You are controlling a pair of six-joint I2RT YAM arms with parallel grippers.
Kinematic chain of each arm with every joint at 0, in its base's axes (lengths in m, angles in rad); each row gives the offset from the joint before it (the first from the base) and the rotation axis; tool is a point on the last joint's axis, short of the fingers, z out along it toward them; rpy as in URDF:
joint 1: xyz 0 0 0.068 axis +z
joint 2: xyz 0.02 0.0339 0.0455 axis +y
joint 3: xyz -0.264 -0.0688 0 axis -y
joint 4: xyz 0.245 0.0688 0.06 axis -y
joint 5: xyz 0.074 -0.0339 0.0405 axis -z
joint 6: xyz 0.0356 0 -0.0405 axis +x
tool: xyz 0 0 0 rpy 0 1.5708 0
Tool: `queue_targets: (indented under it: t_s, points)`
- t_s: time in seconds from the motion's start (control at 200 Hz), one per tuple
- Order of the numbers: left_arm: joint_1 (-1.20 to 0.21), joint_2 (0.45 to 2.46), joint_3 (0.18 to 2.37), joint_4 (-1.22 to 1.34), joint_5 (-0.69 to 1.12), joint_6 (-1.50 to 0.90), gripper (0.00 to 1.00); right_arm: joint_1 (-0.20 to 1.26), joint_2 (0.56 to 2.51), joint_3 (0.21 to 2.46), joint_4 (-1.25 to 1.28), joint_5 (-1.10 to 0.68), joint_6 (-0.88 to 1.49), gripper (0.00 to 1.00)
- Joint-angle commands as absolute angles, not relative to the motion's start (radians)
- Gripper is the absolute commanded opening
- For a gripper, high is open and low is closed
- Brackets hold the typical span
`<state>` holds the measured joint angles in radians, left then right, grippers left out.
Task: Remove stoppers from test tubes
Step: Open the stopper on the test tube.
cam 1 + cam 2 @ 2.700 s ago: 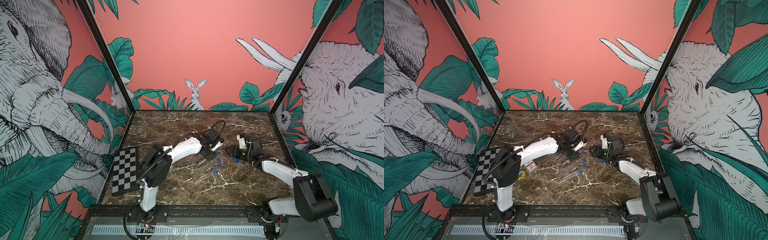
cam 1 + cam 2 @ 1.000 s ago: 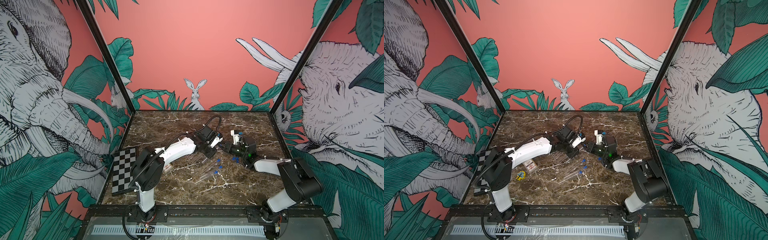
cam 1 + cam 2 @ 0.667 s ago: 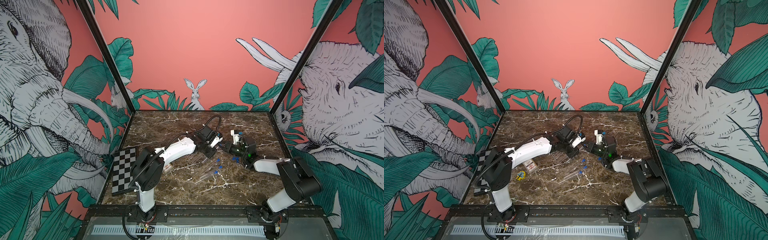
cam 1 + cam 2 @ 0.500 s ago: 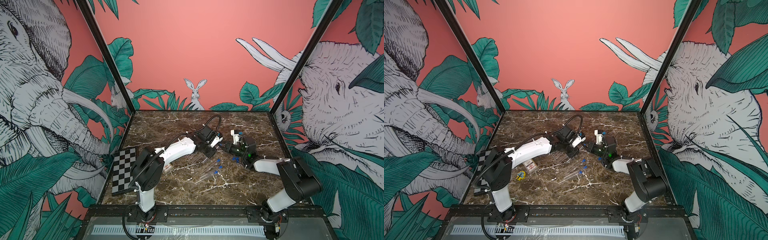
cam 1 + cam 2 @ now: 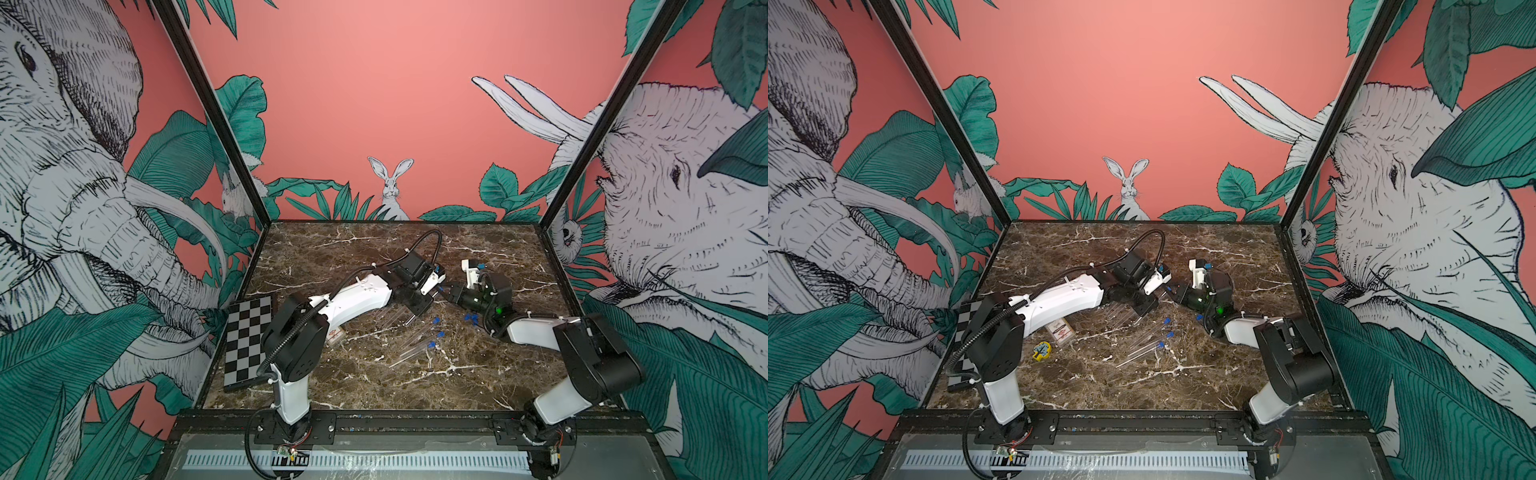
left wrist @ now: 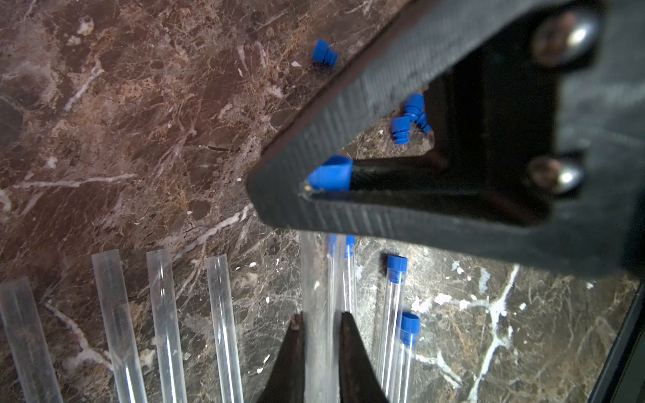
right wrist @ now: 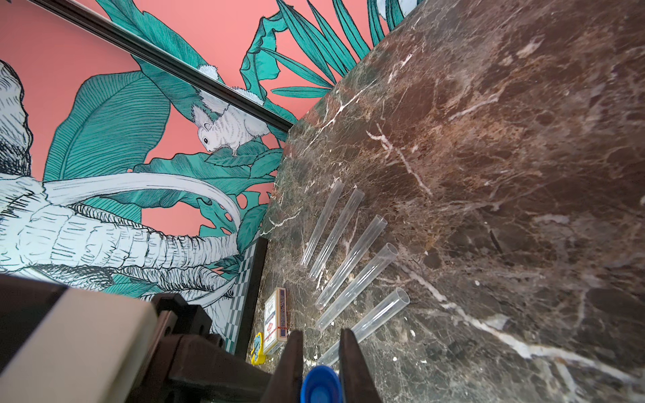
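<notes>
**A:** Right arm has swung in from 3 o'clock since the earlier frame, and its jaws have narrowed. What has it got?

**B:** The right hand [image 7: 320,343] is clenched on the blue stopper [image 7: 320,387] of the test tube [image 6: 316,272]. The left hand [image 6: 319,319] grasps that tube round its body, near the middle of the desk [image 5: 332,249].

**A:** So this is the pulling step?

**B:** I'd say so. The stopper looks seated in the tube's mouth. The next move calls for a straight pull along the tube's axis, perhaps with a slight twist, while the left hand holds firm.

**A:** And the rest?

**B:** In a top view, capped tubes [image 5: 432,345] lie at 6 o'clock of the hands and loose stoppers [image 5: 469,318] at about 4 o'clock. Bare tubes [image 7: 363,275] lie in a row at 7 o'clock. Roughly halfway, by my reckoning.
</notes>
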<state>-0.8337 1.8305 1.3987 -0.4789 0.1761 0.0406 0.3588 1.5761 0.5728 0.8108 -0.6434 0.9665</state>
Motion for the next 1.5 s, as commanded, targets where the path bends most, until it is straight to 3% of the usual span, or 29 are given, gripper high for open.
queue_targets:
  t_s: [0.0,0.22,0.47,1.495]
  points:
    - [-0.826,1.782,1.371,-0.480,0.170,0.035,0.08,0.365,1.563,0.572,0.887,-0.653,0.998,0.07]
    - [-0.823,1.779,1.350,-0.495,0.139,0.051,0.07,0.362,1.551,0.577,0.899,-0.651,1.013,0.03]
    - [-0.807,1.768,1.330,-0.525,0.106,0.066,0.06,0.358,1.471,0.606,0.676,-0.603,0.866,0.02]
    - [-0.788,1.785,1.327,-0.593,0.066,0.120,0.06,0.331,1.441,0.667,0.675,-0.556,0.852,0.01]
